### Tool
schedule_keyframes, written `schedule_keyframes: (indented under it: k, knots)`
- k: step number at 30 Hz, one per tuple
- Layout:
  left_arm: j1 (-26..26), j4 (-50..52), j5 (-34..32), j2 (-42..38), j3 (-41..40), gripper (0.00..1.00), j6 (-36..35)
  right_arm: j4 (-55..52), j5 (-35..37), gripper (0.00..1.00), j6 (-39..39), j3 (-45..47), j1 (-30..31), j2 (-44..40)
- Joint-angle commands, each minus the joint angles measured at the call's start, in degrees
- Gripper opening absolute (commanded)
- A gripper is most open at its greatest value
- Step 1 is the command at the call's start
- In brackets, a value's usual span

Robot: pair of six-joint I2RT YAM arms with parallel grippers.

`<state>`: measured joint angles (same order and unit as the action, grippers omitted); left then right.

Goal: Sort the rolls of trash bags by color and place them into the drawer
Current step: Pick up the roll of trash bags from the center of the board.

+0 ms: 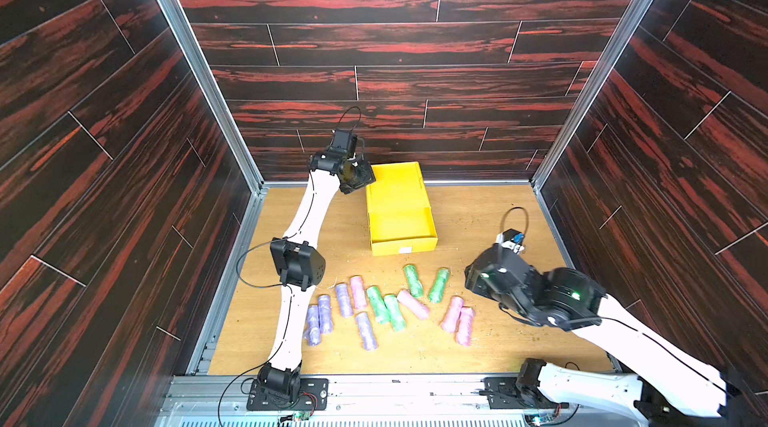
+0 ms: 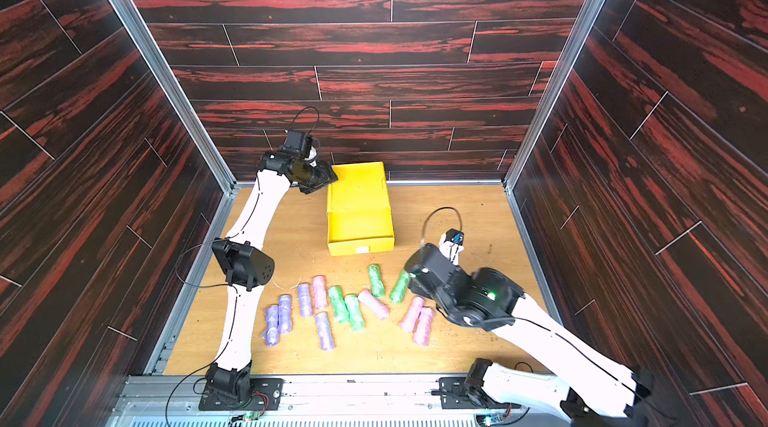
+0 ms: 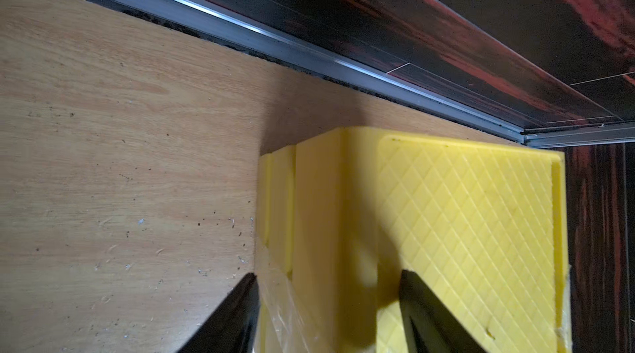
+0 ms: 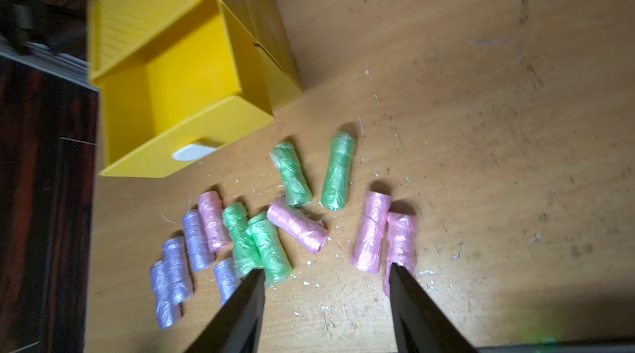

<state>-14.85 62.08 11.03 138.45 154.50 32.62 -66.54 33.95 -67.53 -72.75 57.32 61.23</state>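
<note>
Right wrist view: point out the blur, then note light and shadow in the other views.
Right wrist view: motion blur smears the yellow drawer and softens the rolls; the table nearest the camera lies in shadow. Left wrist view: sharp, hard shadow across the drawer's side. Both top views: evenly lit; the left arm looks bowed by the lens.

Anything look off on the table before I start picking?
White flecks and dark specks litter the table around the rolls, like shed debris. One pink roll lies slantwise between green rolls, colours mixed. The top drawer stands open, empty.
</note>
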Motion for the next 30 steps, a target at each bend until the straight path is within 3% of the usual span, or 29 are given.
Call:
schedule_keyframes:
  k: [1,8,11,19,25,30]
  knots:
    - [-0.3,5.3,-2.8,0.0,-2.4,0.74,-0.5,-4.7,-3.4,0.63,-9.1,2.6,-0.7,2.2]
    - [-0.3,2.7,-3.0,-4.1,-2.3,0.84,0.1,4.3,-19.3,0.61,-8.0,16.9,-8.7,1.8]
    - [-0.1,3.1,-4.2,-6.2,-2.4,0.9,-0.3,8.2,-22.5,0.6,-6.4,22.1,-11.3,2.0]
    - [0.0,6.0,-10.2,-18.2,-7.5,0.92,-2.9,13.9,-25.7,0.57,-1.1,26.6,-13.3,8.2]
    - [0.8,-5.1,-12.9,-33.8,-27.8,0.92,-3.4,13.8,-26.8,0.58,0.3,28.6,-13.5,9.9]
    - [2.0,-1.7,-11.3,-30.2,-25.3,0.92,-4.0,12.5,-26.3,0.6,0.0,30.7,-13.6,8.7]
